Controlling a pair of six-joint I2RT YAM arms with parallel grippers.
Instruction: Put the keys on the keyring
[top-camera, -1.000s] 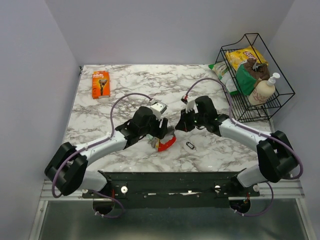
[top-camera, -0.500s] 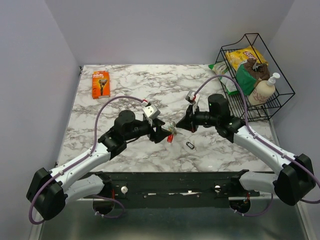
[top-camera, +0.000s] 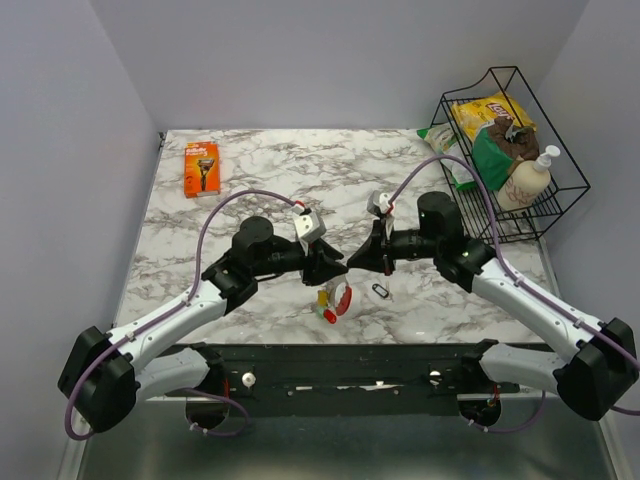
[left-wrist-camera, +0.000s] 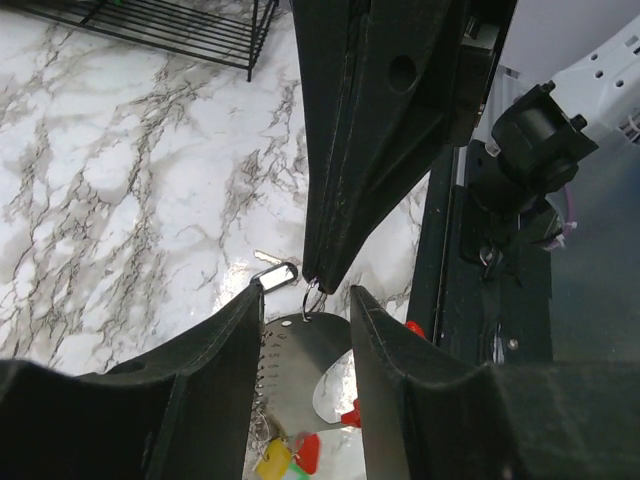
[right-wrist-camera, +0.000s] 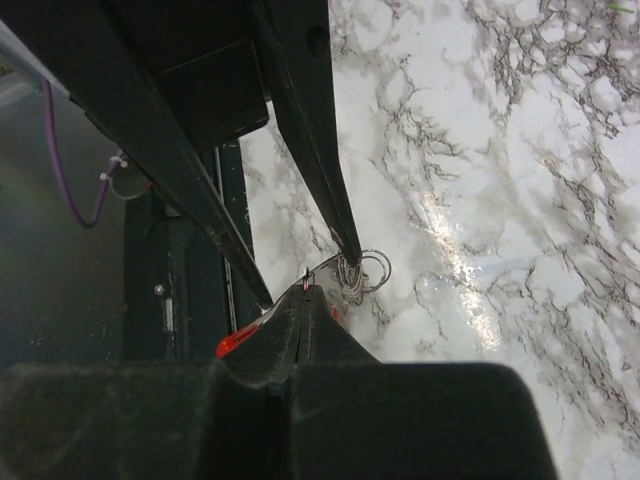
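Observation:
The keys, a silvery curved plate with a red tag and yellow and green heads, hang well above the marble between the two grippers. My right gripper is shut on the bunch's small wire ring; in the right wrist view its fingers are pressed together on a thin metal edge. My left gripper is open, its fingers on either side of the hanging plate without gripping it. The keyring, a tiny black oblong loop, lies on the table just right of the bunch, also in the left wrist view.
An orange razor box lies at the back left. A black wire basket with a chip bag and a soap bottle stands at the back right, with a green bag beside it. A black rail runs along the near edge.
The left gripper has partly closed around the bunch. The bunch has risen higher and now dangles from the right gripper. Both grippers stay tip to tip.

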